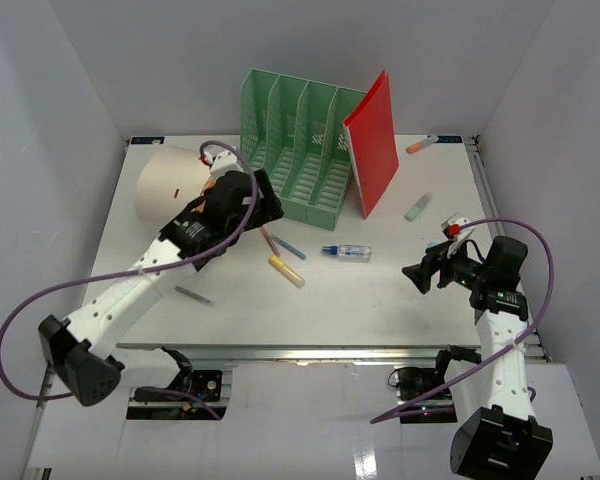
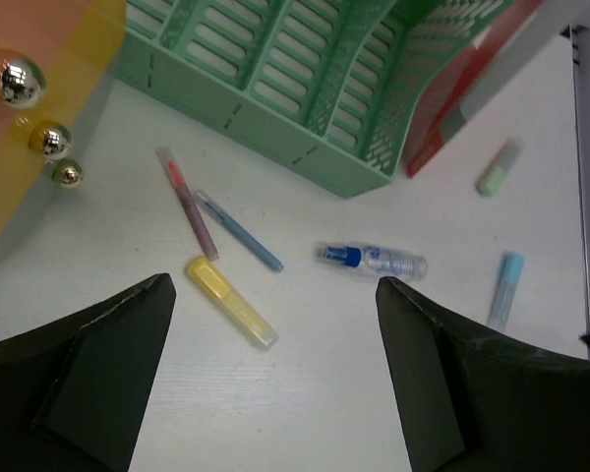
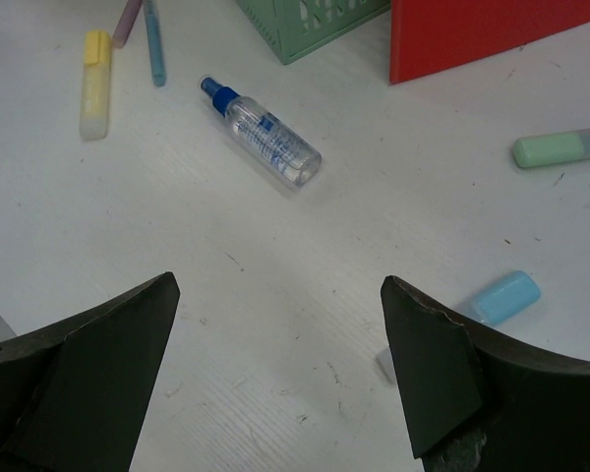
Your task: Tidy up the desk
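Observation:
The white desk [image 1: 360, 300] holds scattered items. A yellow highlighter [image 1: 286, 271], a blue pen [image 1: 289, 247] and a pink pen [image 1: 268, 240] lie in front of the green file rack [image 1: 295, 150]. A small clear spray bottle with a blue cap [image 1: 347, 252] lies at centre. My left gripper [image 1: 263, 207] is open and empty above the desk near the rack; in its wrist view [image 2: 275, 285] the yellow highlighter [image 2: 230, 303] lies just ahead. My right gripper [image 1: 418, 275] is open and empty; in its wrist view [image 3: 280, 283] the bottle [image 3: 265, 136] lies ahead.
A red folder [image 1: 373, 143] leans on the rack's right side. A beige cylinder [image 1: 170, 185] lies at left. A green highlighter [image 1: 418, 207], an orange marker [image 1: 421, 144] and a grey pen [image 1: 193, 295] lie around. A light blue marker [image 3: 501, 297] lies beside my right finger.

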